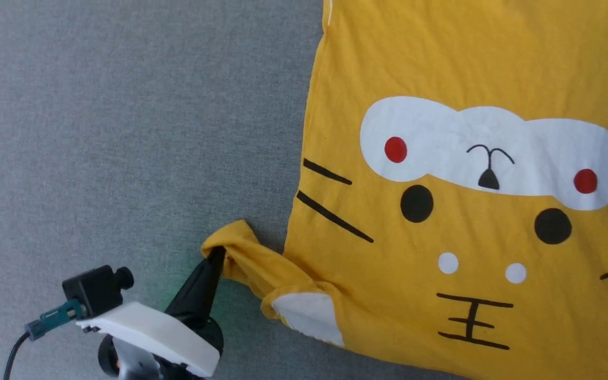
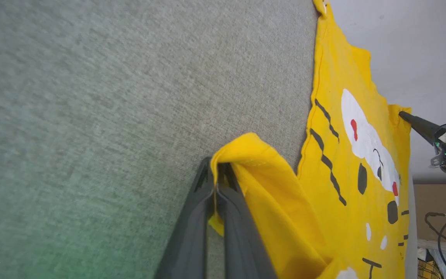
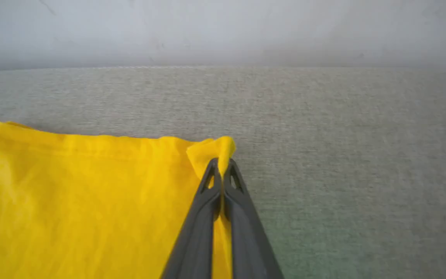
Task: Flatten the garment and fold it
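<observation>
Two Shallow Bites Could Slip

Across the grey tabletop (image 1: 124, 132) lies the yellow garment (image 1: 467, 237), print up, mostly flat, one sleeve (image 1: 254, 264) bunched. The left pincer (image 1: 218, 253) is clamped on that sleeve's folded hem; the right pincer (image 3: 222, 167) is clamped on a small tuck at the opposite edge. Uneven pulling may free the cloth or drag fresh wrinkles.
</observation>
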